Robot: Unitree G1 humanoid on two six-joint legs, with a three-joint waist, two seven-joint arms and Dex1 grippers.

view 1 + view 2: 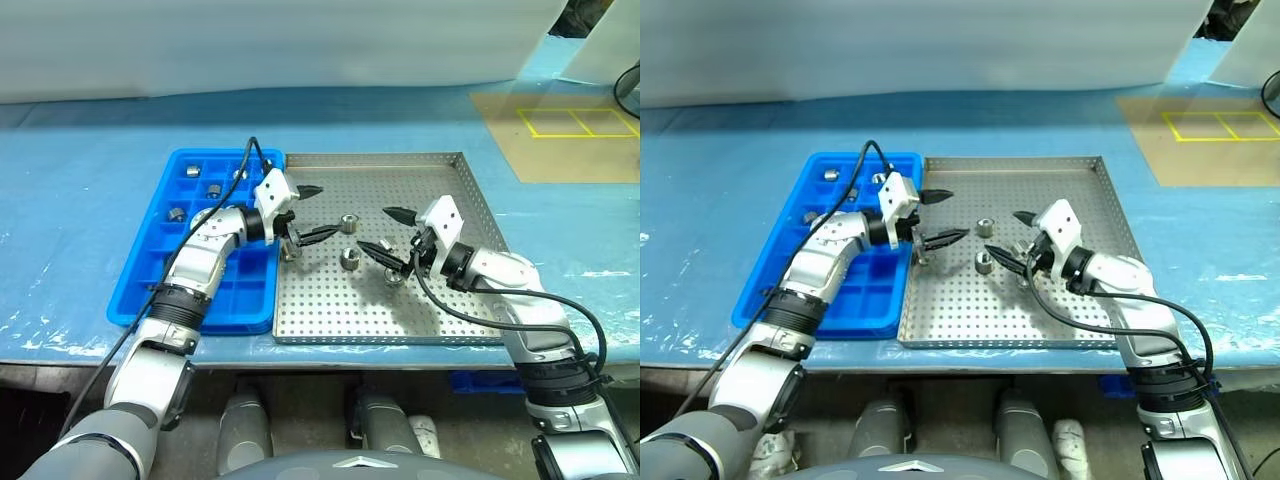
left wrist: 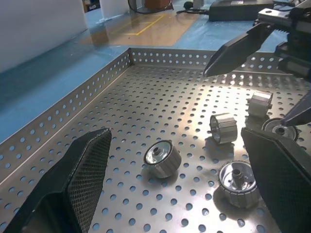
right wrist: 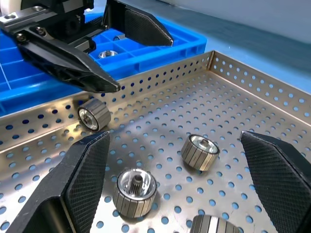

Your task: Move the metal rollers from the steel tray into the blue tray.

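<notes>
Over the steel tray (image 1: 455,300): both arms meet mid-tray — far half bare, low perforated rim all round.
Rollers (image 1: 350,258): short, ribbed, shiny; several loose on the steel tray, four in the blue tray (image 1: 150,280).
Left gripper (image 1: 312,212): wide open, empty.
Right gripper (image 1: 385,232): wide open, empty.

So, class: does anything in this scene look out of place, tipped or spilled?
Only slightly: the metal rollers in the steel tray lie scattered, some upright, some on their sides. Nothing is spilled outside it.
</notes>
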